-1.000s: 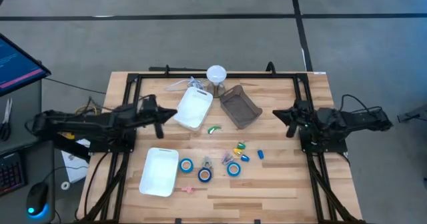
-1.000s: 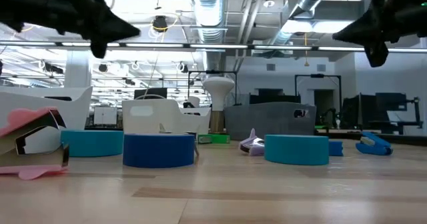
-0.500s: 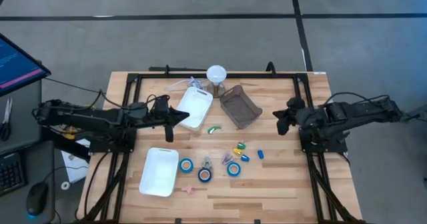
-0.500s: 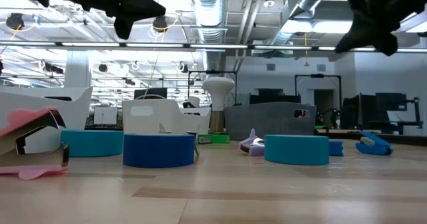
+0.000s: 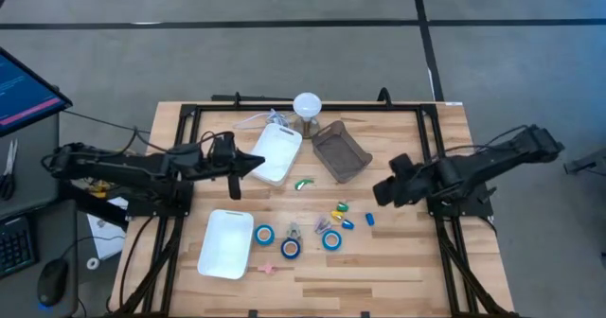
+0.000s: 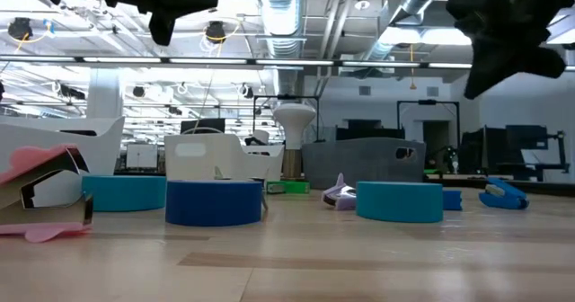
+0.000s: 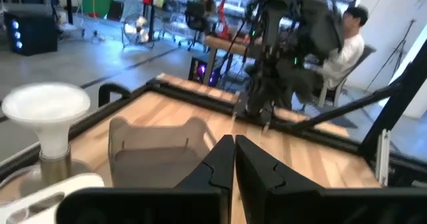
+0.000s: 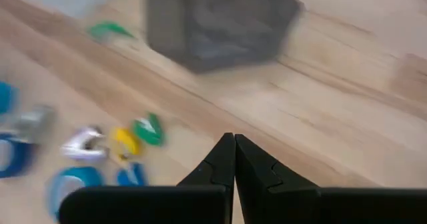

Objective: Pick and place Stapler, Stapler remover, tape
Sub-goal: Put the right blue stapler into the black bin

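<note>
Three blue tape rolls (image 5: 264,234), (image 5: 291,249), (image 5: 331,239) lie flat on the wooden table near its near edge; the low view shows them too (image 6: 214,201). Beside them lie small coloured desk tools: a yellow and green pair (image 5: 341,207), two blue pieces (image 5: 347,223), (image 5: 370,220), and a green one (image 5: 303,183). My left gripper (image 5: 256,164) hovers shut over the near edge of a white tray (image 5: 276,154). My right gripper (image 5: 381,194) is shut and hangs in the air to the right of the small tools, tipped down toward them (image 8: 233,139).
A second white tray (image 5: 227,243) sits at the near left. A dark grey bin (image 5: 341,151) stands right of the first tray. A white lamp-like disc (image 5: 307,103) stands at the far edge. A pink piece (image 5: 268,269) lies near the front. A seated person (image 7: 347,47) shows beyond the table.
My right gripper has sunk a little over the table's right side and moved slightly toward the near edge, tipping down toward the small tools. My left gripper has reached rightward to the white tray's edge, then held about still. Nothing on the table has moved.
</note>
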Tool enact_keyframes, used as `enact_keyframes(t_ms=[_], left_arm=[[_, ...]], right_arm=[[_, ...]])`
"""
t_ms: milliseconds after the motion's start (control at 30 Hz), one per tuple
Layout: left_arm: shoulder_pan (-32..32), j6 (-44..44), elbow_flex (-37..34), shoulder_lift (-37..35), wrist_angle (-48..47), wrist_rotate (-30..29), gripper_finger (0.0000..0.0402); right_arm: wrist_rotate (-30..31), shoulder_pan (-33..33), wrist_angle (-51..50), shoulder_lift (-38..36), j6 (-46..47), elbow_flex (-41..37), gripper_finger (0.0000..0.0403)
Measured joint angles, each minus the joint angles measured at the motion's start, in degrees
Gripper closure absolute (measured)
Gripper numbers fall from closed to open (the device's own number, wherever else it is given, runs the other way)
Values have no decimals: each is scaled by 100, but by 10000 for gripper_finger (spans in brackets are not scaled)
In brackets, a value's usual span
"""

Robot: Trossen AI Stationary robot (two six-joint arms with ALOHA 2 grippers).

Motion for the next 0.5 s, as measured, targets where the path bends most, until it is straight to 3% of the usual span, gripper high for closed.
enact_keyframes(t_ms=[133, 267, 433, 500], left_arm=[[0, 4, 1, -173, -4, 50, 394], [0, 3, 1, -240, -10, 65, 394], [0, -3, 1, -236, -24, 66, 394], [0, -7, 1, -236, -24, 66, 394]], right_arm=[[-159, 259, -1186, 908, 799, 679, 403], [-930, 377, -1960, 1675, 1298, 1297, 403], [-1934, 425, -1640, 2231, 232, 1751, 403], [-2063, 430, -1492, 2386, 67, 1895, 403]])
